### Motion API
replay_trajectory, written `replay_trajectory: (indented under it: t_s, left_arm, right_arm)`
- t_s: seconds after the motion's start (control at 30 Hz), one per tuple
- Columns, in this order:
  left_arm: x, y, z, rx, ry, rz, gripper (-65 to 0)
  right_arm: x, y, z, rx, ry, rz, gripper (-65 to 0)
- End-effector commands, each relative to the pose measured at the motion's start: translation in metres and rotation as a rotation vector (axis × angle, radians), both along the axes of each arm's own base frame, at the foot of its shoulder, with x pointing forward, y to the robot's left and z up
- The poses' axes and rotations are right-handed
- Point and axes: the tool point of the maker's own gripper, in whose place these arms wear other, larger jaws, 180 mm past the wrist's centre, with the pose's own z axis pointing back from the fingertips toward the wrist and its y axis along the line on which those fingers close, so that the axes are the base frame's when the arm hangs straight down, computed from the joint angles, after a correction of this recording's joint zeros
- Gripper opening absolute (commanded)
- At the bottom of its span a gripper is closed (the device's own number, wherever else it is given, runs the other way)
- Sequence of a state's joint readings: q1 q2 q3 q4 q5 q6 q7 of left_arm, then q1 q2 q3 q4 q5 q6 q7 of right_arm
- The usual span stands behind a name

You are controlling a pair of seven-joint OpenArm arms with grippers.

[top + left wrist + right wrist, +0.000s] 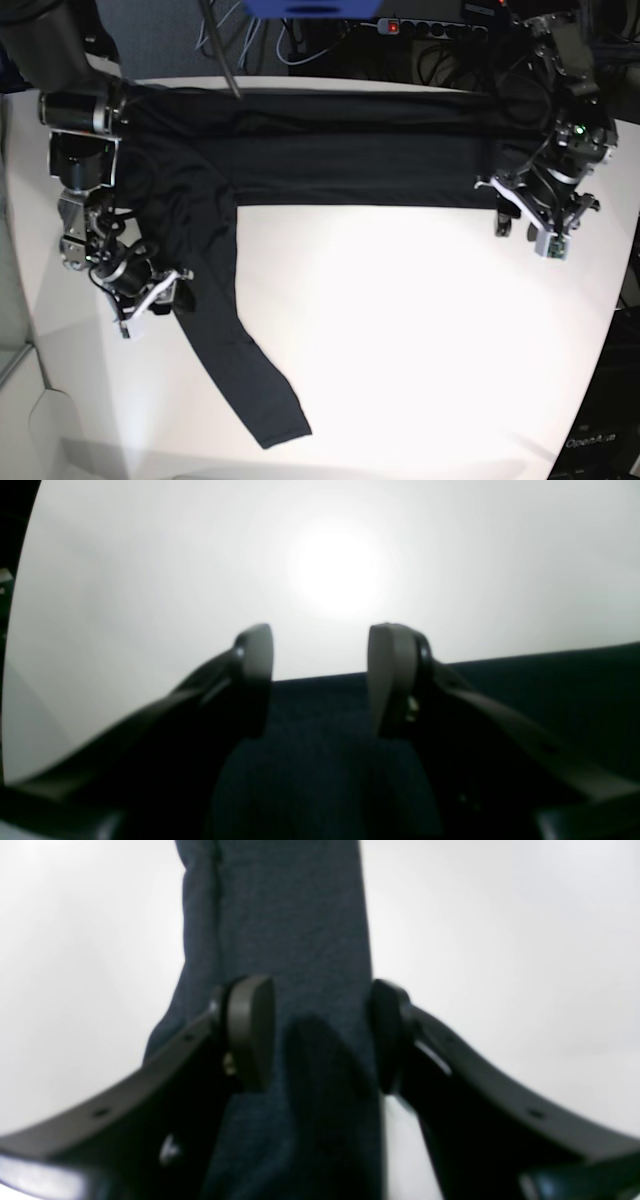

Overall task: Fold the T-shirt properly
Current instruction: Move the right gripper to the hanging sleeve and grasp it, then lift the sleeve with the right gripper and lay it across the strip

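— Black knit cloth of the T-shirt (320, 760) is seen in the left wrist view, filling the lower middle and lower right of the frame, with its straight edge drawn against the pale tabletop (150, 580) above. How is the left hand (320, 680) shown there?

— Its two fingers (257, 655) are held apart, with an open gap between them; the cloth is seen through that gap, and nothing is pinched. The tips do not touch the cloth.

— And in the right wrist view?

— A long strip of the T-shirt (290, 915) is seen running from the top centre down between the fingers of the right hand (320, 1032). The fingers (250, 1025) are spread, one at each side of the strip, and are not pressed together on it. White tabletop (500, 940) is seen on both sides.

— What is given by the base view?

— The T-shirt (330, 150) is laid across the upper part of the tabletop (420, 330) as a wide dark band, with one sleeve trailing down from the left to the lower middle of the frame. The right hand (150, 300) is found at the left, just beside that sleeve. The left hand (535, 225) is found at the right, at the end of the band. At the top centre a blue object (310, 8) is partly seen.
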State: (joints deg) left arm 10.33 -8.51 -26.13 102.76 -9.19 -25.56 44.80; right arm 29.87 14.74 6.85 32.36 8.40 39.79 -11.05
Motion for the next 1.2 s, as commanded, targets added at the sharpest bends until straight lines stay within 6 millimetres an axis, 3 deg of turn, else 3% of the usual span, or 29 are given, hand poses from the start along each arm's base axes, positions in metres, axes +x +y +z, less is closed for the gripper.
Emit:
replay_trajectory:
  t_s: [0.0,0.23,0.37,0.53,0.87,1.0,1.17]
  left_arm:
    - [0.006,0.001,0.014,0.007,-0.052,-0.005,-35.7]
    - [0.005,0.002,0.012,0.009,-0.047,-0.003,-35.7]
    - [0.005,0.002,0.012,0.009,-0.047,-0.003,-35.7]
    - [0.001,0.003,0.009,0.01,-0.037,0.0,-35.7]
    - [0.0,0.003,0.008,0.01,-0.032,0.0,-35.7]
    - [0.0,0.002,0.008,0.01,-0.032,-0.003,-35.7]
    - [0.0,0.002,0.008,0.006,-0.035,-0.004,-35.7]
  right_arm:
    - [0.008,-0.005,0.011,-0.01,-0.024,0.0,-33.5]
    - [-0.004,0.011,-0.004,0.013,0.007,0.015,-36.4]
    - [-0.014,0.035,-0.016,0.013,0.034,0.069,-48.9]
    - [-0.017,0.047,-0.019,-0.012,0.045,0.122,-64.4]
    - [-0.006,0.045,-0.009,-0.024,0.022,0.128,-65.0]
    - [0.007,0.041,0.013,-0.061,-0.029,0.143,-65.0]
    - [0.0,0.042,0.035,-0.143,-0.08,0.187,-65.0]
